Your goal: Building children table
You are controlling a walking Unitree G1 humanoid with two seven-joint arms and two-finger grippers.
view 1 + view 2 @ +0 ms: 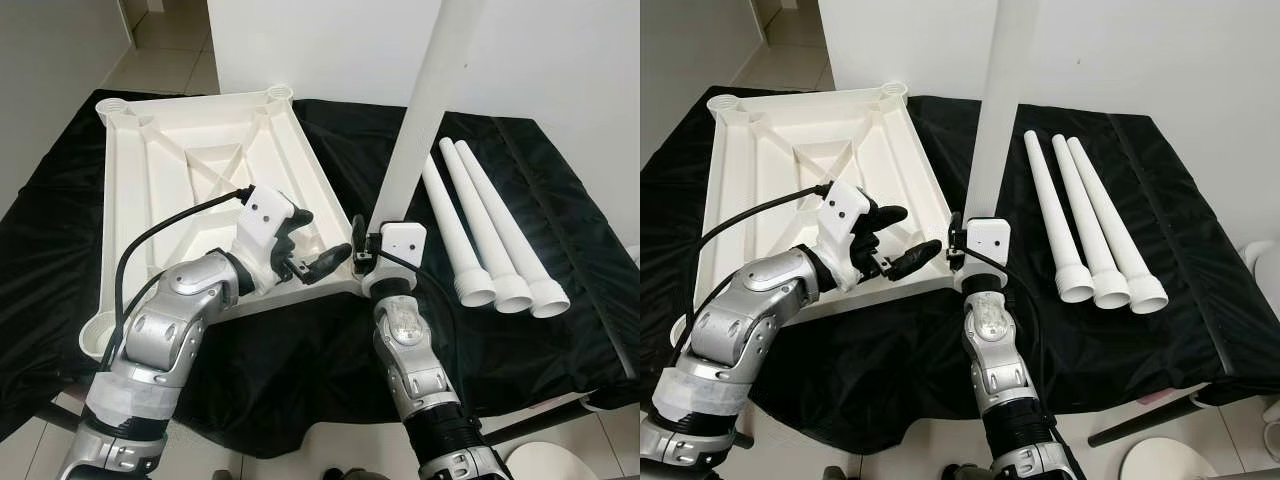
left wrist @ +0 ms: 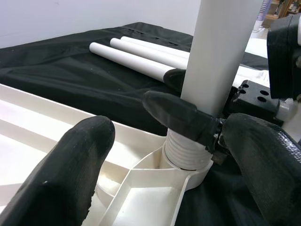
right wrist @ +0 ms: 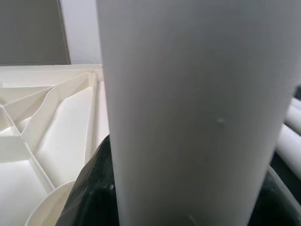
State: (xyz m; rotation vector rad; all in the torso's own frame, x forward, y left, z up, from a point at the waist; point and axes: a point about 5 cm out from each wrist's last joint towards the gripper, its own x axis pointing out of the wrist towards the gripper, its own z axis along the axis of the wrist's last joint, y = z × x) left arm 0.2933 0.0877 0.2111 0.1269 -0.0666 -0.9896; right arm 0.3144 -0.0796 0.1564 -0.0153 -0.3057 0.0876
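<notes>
A white children's table top (image 1: 170, 160) lies upside down on a black cloth. One white leg (image 1: 420, 110) stands upright in the near right corner socket (image 2: 188, 157), its threaded end partly above the rim. My right gripper (image 1: 375, 240) is shut on this leg just above the socket; the right wrist view is close up on the leg (image 3: 197, 108). Beside the same corner, my left gripper (image 1: 318, 245) is open over the table top's rim, its fingers (image 2: 70, 174) spread with nothing between them. Three more white legs (image 1: 480, 225) lie side by side to the right.
The black cloth (image 1: 300, 370) hangs over the front edge of the work surface, close to my arms. A white wall (image 1: 330, 40) rises behind, with tiled floor (image 1: 170, 50) at the back left. A round white object (image 1: 1170, 460) sits on the floor at the lower right.
</notes>
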